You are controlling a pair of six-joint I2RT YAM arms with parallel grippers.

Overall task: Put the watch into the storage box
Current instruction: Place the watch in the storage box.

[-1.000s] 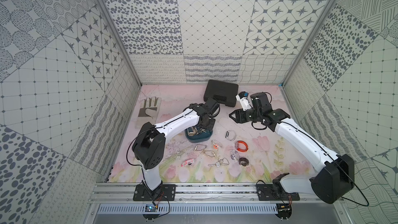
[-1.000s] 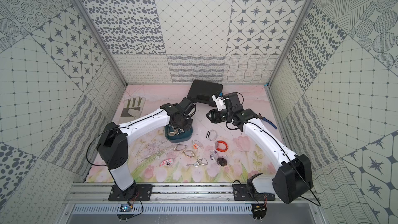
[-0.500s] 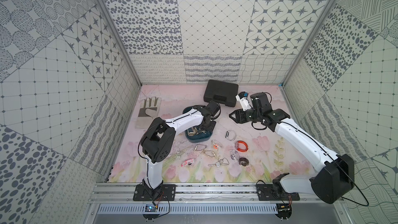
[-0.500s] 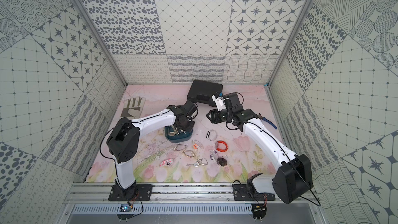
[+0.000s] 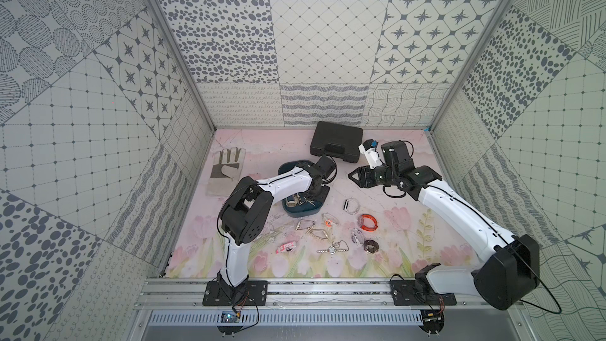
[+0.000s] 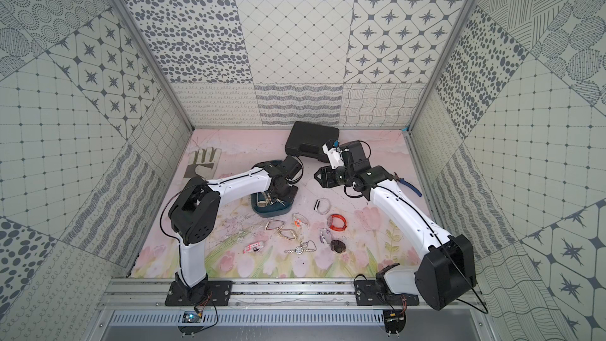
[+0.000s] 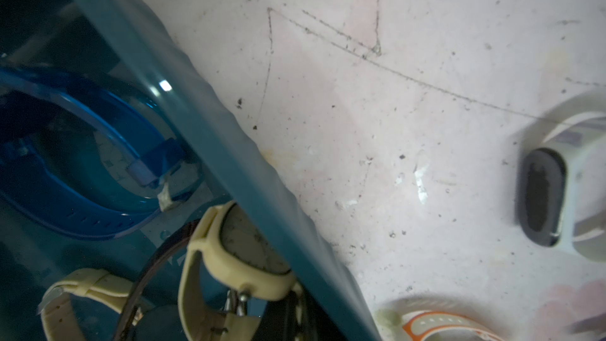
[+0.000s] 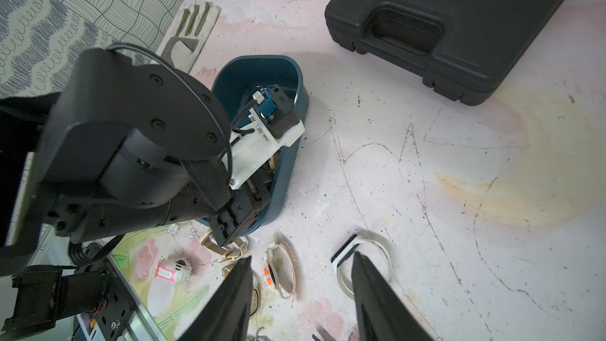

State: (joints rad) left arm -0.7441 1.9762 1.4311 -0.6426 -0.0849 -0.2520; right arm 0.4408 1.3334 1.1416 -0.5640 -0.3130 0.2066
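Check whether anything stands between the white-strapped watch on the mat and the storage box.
Nothing lies on the mat between the white-strapped watch and the storage box. The left gripper, however, sits down inside the box and takes up part of its opening.

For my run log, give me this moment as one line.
left tool: shut, inside dark teal-blue plastic storage box | right tool: open, empty | box holds: cream watch, blue translucent strap

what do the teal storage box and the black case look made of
storage box: likely hard plastic, smooth and glossy; its rim carries a bright glint.
black case: probably moulded plastic, matte and finely textured, with a moulded-in handle recess.
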